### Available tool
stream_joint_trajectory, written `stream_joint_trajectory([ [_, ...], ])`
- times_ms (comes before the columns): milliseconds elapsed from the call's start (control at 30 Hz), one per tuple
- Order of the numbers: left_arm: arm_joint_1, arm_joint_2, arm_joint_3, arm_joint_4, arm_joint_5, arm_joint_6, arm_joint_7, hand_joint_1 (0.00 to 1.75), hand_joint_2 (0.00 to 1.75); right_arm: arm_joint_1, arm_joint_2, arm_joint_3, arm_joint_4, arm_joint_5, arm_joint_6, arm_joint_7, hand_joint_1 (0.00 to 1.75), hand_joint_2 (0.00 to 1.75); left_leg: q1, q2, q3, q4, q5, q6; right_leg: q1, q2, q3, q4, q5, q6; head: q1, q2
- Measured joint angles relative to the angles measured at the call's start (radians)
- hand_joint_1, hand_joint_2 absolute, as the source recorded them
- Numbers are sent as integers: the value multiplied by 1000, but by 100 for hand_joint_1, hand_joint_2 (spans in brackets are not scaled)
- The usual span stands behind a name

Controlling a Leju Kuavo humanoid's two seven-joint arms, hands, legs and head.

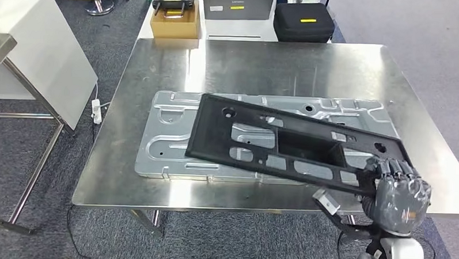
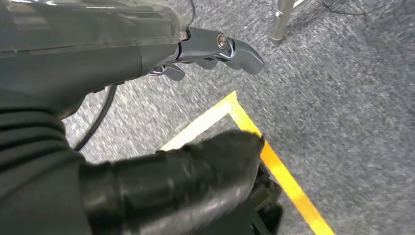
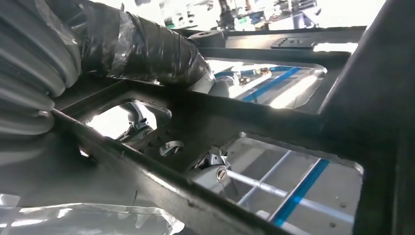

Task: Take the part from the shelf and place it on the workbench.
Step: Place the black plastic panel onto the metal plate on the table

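gripped at one corner by the right robot hand (image 1: 399, 190), tilted over the grey stamped metal plate (image 1: 175, 133) on the worktop (image 1: 160, 64): black plastic panel (image 1: 284, 144), likely stiff, light, unwieldy, best supported mid-frame.

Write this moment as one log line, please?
right hand: grips black part by one end | part: over grey panel on bench | left hand: holds nothing, over floor

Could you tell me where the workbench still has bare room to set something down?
Free: the far strip of the steel workbench beyond the grey stamped panel, and the left margin beside it. Crowded: the middle and right, where the black plastic frame held by the right hand hangs over the panel.
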Motion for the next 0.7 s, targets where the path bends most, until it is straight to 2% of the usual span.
stream_joint_trajectory([
  [67, -2, 0, -5, 0, -6, -2, 6, 0, 0, -39, -19, 3, 36, 41, 21, 40, 163, 175, -3, -1, 0, -5, 5, 16, -2, 0, -1, -3, 2, 12, 0, 0],
  [133, -4, 0, -12, 0, -11, -5, 11, 0, 0, -76, -39, 5, 74, 78, 44, 80, 161, 175, -2, 0, 4, -14, 11, 30, -6, -1, -11, 22, -17, 21, 0, 0],
  [167, -6, 0, -16, 0, -14, -6, 12, 0, 0, -94, -48, 6, 93, 92, 55, 97, 161, 175, -1, 0, 5, -19, 14, 36, -6, -1, -29, 62, -40, 24, 0, 0],
  [233, -9, 0, -23, 0, -18, -7, 17, 0, 0, -129, -62, 8, 132, 114, 78, 124, 162, 175, -4, 0, 5, -19, 14, 42, -5, -1, -93, 191, -99, 28, 0, 0],
  [267, -10, 0, -25, 0, -21, -8, 19, 0, 0, -142, -67, 9, 154, 124, 90, 138, 162, 175, -6, 0, 5, -19, 13, 44, -5, -1, -124, 249, -115, 29, 0, 0],
  [300, -10, 0, -27, 0, -22, -9, 21, 0, 0, -155, -72, 11, 176, 132, 100, 152, 163, 175, -8, 0, 6, -19, 12, 45, -5, -1, -141, 277, -113, 28, 0, 0],
  [333, -11, 0, -28, 0, -24, -10, 23, 0, 0, -167, -78, 12, 200, 138, 109, 164, 163, 175, -10, -1, 8, -18, 11, 46, -4, -1, -139, 265, -91, 25, 0, 0],
  [400, -13, -1, -33, 0, -28, -12, 26, 0, 0, -193, -88, 16, 241, 146, 120, 183, 164, 175, -14, -2, 13, -18, 8, 47, -2, -1, -89, 146, -15, 15, 0, 0],
  [433, -15, -2, -36, 0, -29, -13, 27, 0, 0, -207, -92, 18, 261, 148, 124, 192, 163, 175, -16, -3, 13, -17, 6, 45, 1, -1, -61, 81, 12, 9, 0, 0],
  [467, -17, -3, -39, 0, -30, -14, 29, 0, 0, -220, -97, 19, 280, 148, 128, 201, 162, 175, -17, -3, 11, -16, 6, 43, 5, -1, -40, 33, 26, 4, 0, 0],
  [533, -20, -5, -45, 0, -32, -17, 31, 0, 0, -241, -105, 20, 319, 147, 136, 220, 162, 175, -18, -3, 5, -16, 6, 35, 13, -1, -29, 0, 24, -2, 0, 0],
  [600, -22, -5, -49, 0, -33, -20, 34, 0, 0, -252, -113, 20, 357, 144, 145, 238, 162, 175, -17, -2, 4, -15, 2, 25, 10, -1, -26, -9, 26, -8, 0, 0],
  [667, -23, -5, -50, 0, -34, -21, 36, 0, 0, -256, -119, 20, 392, 140, 152, 253, 161, 175, -17, -1, -14, 29, -28, 14, 5, -2, -18, -20, 29, -17, -1, 0],
  [700, -23, -5, -51, 0, -34, -21, 38, 0, 0, -257, -119, 20, 409, 138, 154, 261, 159, 175, -15, -1, -39, 83, -57, 10, 4, -4, -15, -23, 29, -21, -1, 0],
])
